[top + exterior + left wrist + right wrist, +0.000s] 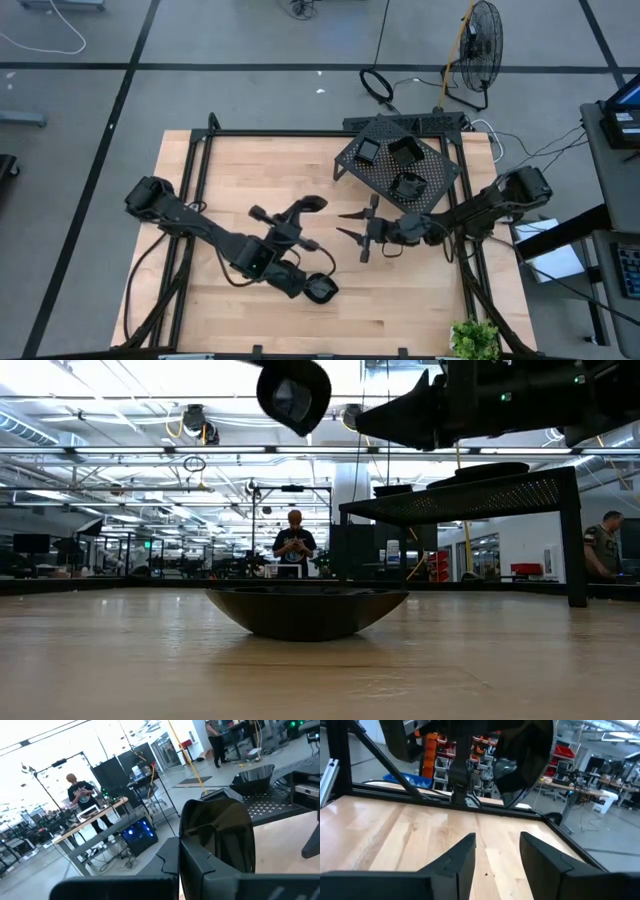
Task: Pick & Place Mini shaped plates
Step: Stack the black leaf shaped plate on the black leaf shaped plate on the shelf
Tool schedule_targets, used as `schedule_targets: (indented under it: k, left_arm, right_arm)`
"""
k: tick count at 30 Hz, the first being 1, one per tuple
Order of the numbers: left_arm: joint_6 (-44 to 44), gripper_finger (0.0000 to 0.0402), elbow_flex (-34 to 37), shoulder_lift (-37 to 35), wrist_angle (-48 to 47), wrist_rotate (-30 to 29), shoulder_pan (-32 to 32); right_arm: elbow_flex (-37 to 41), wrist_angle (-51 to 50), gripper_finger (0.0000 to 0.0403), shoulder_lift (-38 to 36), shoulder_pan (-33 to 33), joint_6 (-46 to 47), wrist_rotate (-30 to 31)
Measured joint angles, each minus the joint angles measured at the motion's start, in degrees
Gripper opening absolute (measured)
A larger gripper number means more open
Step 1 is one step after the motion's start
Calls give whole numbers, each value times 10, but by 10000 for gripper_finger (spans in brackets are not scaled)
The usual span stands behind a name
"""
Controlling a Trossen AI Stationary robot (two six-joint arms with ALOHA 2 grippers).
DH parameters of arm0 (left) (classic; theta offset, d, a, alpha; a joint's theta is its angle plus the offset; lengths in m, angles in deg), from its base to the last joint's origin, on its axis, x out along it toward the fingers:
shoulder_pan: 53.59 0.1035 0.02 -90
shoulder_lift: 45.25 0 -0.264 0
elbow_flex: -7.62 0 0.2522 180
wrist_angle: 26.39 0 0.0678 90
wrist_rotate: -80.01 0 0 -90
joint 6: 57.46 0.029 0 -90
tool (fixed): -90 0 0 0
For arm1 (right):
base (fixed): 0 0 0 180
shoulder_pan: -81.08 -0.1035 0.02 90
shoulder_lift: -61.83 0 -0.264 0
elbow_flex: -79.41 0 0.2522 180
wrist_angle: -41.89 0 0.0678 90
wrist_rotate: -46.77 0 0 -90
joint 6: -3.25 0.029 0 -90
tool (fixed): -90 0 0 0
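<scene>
One mini shaped plate (313,204), glossy black, is lifted above the table's middle in my shut left gripper (300,212). It shows large in the left wrist view (220,832) and at the top of the low view (293,395). A second plate (305,610) rests with its underside on the wood near the front edge (320,290). Three more plates (405,152) lie on the perforated rack (440,172). My right gripper (342,223) hovers open just right of the held plate, its fingers (462,857) level and pointing toward the left arm. My left gripper pinches the plate by one edge (215,865) between its two fingers, which lie level and point toward the table's far right. The plate stands on edge beyond the fingers, lifted clear of the table. The fingers themselves hide the exact spot of contact.
The black rack (470,485) stands on legs at the table's far right. A green plant (475,340) sits at the near right corner. Dark frame bars (195,170) run along the table's left and far sides. People (294,540) stand in the room beyond.
</scene>
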State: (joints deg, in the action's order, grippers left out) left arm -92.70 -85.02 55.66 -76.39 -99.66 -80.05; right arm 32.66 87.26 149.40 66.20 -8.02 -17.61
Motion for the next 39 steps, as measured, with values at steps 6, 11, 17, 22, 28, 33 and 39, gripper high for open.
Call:
schedule_targets:
  k: [6, 11, 17, 22, 28, 33, 39]
  left_arm:
    - [-200, 3, 35, 0, -115, 37, 4]
    - [-232, 3, 49, 0, -102, 56, 2]
    - [-61, 4, 49, 0, 66, 67, -3]
    - [64, 3, 49, 0, 178, 121, 4]
    - [92, 3, 49, 0, 199, 143, 10]
    - [91, 3, 49, 0, 199, 151, 12]
    - [79, 8, 49, 0, 199, 155, 17]
  right_arm:
    - [0, -12, 141, 0, 3, 16, -1]
    - [0, 14, 141, 0, 5, 15, -2]
    - [0, 24, 141, 0, 20, 30, -7]
    - [0, 28, 141, 0, 30, 51, -72]
    - [0, 29, 141, 0, 33, 42, -53]
    - [0, 32, 134, 0, 37, 33, -41]
    - [0, 35, 86, 0, 44, 25, -49]
